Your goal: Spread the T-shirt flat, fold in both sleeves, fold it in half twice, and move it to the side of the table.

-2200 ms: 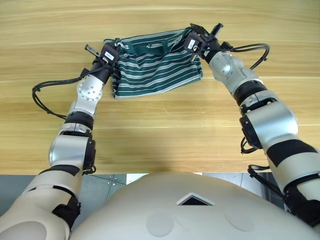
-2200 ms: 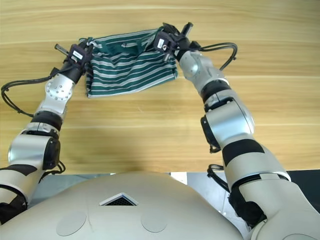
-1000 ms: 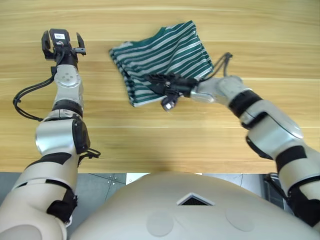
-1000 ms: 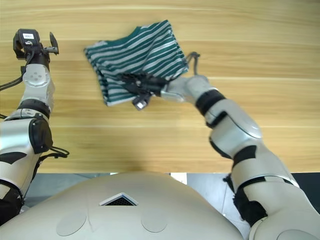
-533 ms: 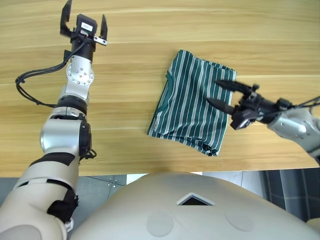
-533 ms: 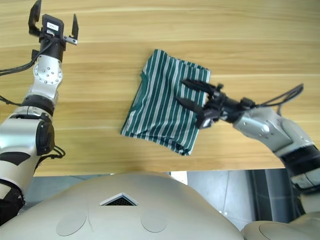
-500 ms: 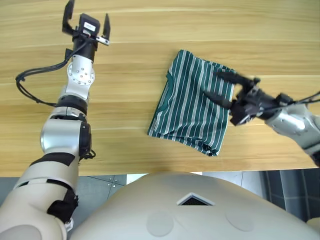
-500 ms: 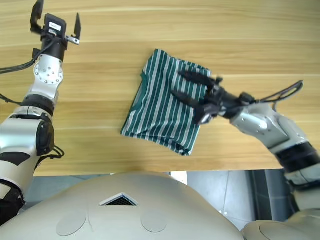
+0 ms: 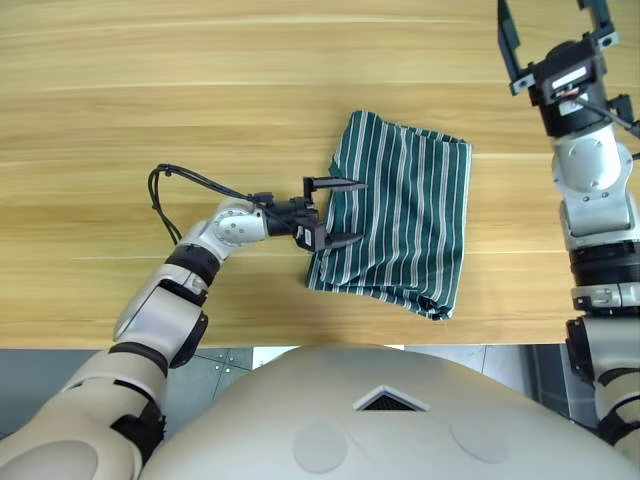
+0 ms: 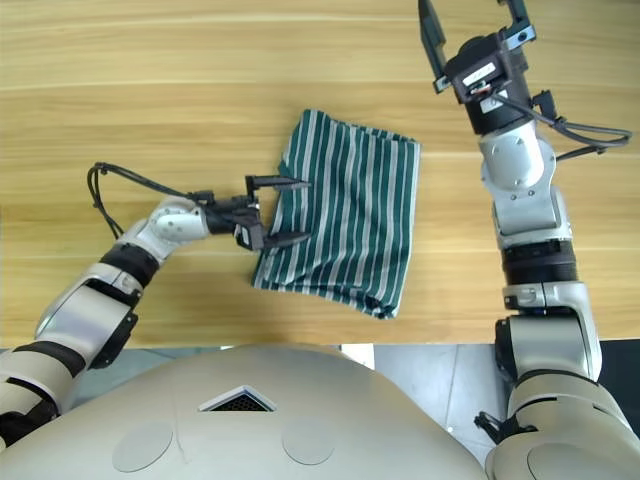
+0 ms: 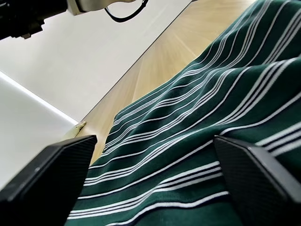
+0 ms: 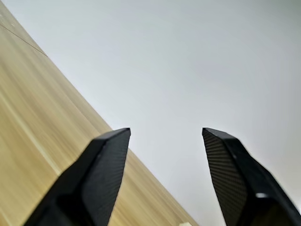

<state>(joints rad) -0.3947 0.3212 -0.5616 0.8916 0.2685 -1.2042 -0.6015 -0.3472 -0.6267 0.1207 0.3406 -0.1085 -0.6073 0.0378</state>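
Straddling the folded T-shirt's (image 9: pixel 410 215) left edge in the head view, the left gripper (image 9: pixel 355 211) is hovering, jaws apart, likely to grasp it; the shirt is lying near the bench's (image 9: pixel 200 100) front edge. Its wrist view is showing stripes between the spread fingers (image 11: pixel 51 183). In the right wrist view the right gripper (image 12: pixel 164 174) is gaping, held clear near the bench's right edge.

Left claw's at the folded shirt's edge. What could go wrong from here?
1. The left claw is open at the T-shirt's left edge. Closing on only the upper layers could peel the folds open.
2. The shirt's near corner lies close to the table's front edge, so a drag toward the robot may tip it off.
3. The right claw is raised and open, away from the cloth. Nothing pins the far side against bunching.
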